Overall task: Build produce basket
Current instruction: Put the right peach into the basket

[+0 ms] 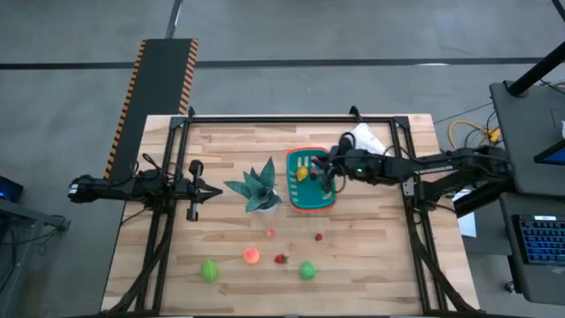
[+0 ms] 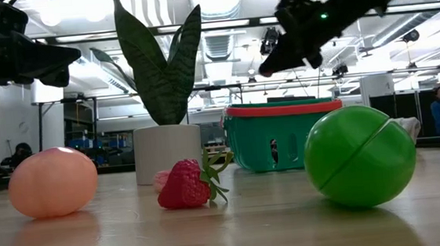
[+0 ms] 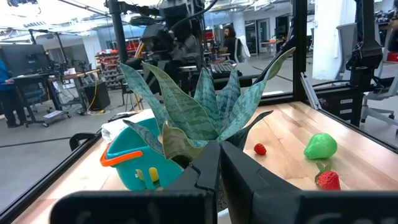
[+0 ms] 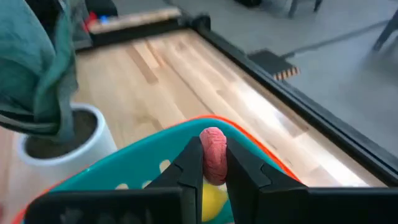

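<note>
1. Seen from above, right gripper (image 1: 325, 170) over the basket (image 1: 312, 201), near the middle of the table (image 1: 380, 256) and just right of the plant (image 1: 257, 186). Something yellow (image 1: 302, 174) inside the basket. Left gripper (image 1: 214, 191) waiting left of the plant. More produce nearer the front: green piece (image 1: 208, 270), orange piece (image 1: 252, 256), strawberry (image 1: 281, 259), green pear (image 1: 306, 270), two tiny red bits (image 1: 319, 237).
2. Looking level across the table: peach ball (image 2: 52, 182), strawberry (image 2: 187, 184) and big green ball (image 2: 359, 155) close up; white pot (image 2: 167, 151) and basket (image 2: 284, 134) behind; dark gripper (image 2: 274, 58) hanging above the basket.
3. From the left wrist: fingers (image 3: 208, 163) pressed together, holding nothing, pointing at the plant (image 3: 199, 106); basket (image 3: 140, 163) beside it.
4. From the right wrist: fingers (image 4: 193, 165) pinching a pink piece (image 4: 214, 152) over the basket rim (image 4: 261, 140).
</note>
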